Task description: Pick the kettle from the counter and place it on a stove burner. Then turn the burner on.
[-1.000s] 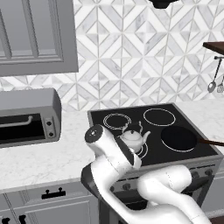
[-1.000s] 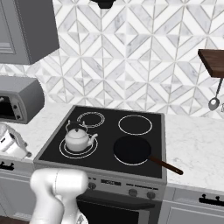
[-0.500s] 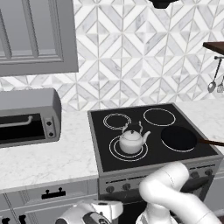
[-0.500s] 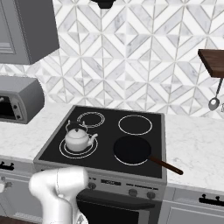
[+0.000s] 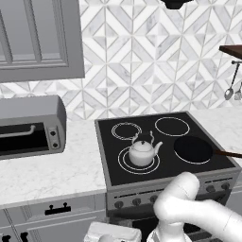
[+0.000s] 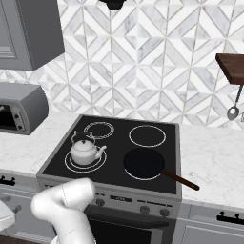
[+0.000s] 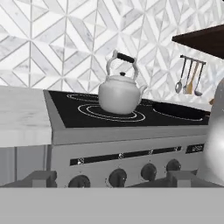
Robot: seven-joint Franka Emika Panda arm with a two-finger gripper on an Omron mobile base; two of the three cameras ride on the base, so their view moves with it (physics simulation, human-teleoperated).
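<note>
Gripper [image 7: 107, 179] wide open, empty; kettle [image 5: 143, 151] upright on stove burner [image 5: 124, 163]; pan [image 5: 193, 149] empty.

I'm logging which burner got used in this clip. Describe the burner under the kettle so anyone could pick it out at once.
On the black cooktop between the marble counters, look at the front row, on the toaster oven's side. The stove burner there is the largest double white ring, with the white kettle on it. The double ring behind is smaller, and the burner beside it carries a black pan.
</note>
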